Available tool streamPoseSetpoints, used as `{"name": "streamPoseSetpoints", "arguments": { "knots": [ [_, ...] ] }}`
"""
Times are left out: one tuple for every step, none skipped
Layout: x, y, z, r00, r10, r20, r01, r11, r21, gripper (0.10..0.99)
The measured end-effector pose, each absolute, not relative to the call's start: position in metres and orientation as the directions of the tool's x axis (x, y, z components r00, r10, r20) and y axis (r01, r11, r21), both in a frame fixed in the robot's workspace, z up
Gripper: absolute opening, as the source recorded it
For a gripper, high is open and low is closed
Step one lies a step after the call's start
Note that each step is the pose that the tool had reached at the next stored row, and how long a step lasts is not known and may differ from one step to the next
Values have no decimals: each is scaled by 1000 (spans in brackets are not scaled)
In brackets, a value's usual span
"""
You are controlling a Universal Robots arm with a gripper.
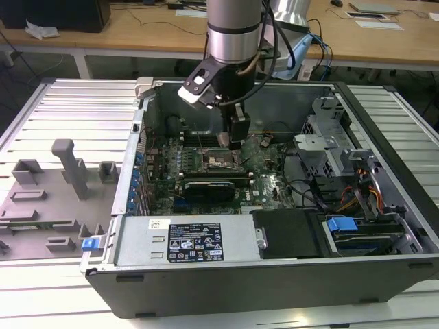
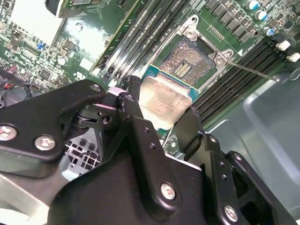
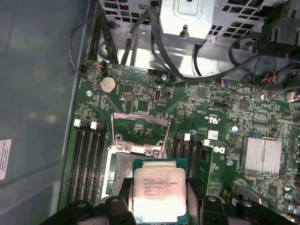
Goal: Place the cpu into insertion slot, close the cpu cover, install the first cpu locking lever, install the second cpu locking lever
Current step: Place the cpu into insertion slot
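Pincer (image 3: 160, 199) around level, face-up cpu (image 3: 159, 187)

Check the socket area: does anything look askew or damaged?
Nothing looks damaged. The fingers hold the cpu slightly askew to the open insertion slot; the cpu cover is flipped back.

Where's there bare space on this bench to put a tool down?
The ribbed table is bare behind the grey fixture tray and along the computer case's side at the exterior view's right. Inside the case is crowded: cables, and the gripper holding the cpu by the insertion slot.
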State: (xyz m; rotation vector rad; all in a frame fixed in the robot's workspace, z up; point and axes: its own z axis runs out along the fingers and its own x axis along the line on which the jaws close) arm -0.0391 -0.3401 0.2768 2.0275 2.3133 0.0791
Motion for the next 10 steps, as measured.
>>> {"name": "streamPoseSetpoints", "arguments": {
  "knots": [
    [-39, -340, 276, -125, 992, -15, 989, 126, 81, 541],
    [-40, -339, 274, -119, 993, -15, 989, 120, 81, 541],
    [-40, -339, 273, -113, 993, -15, 990, 114, 81, 541],
    [-41, -339, 270, -104, 995, -15, 991, 104, 81, 541],
    [-42, -338, 268, -92, 996, -15, 992, 93, 81, 541],
    [-43, -338, 265, -78, 997, -15, 994, 79, 81, 541],
    [-43, -337, 264, -73, 997, -15, 994, 74, 81, 541],
    [-44, -337, 262, -67, 998, -15, 994, 68, 81, 541],
    [-45, -337, 260, -59, 998, -15, 995, 60, 81, 541],
    [-46, -337, 259, -52, 999, -15, 995, 53, 81, 541]
  ]
}}
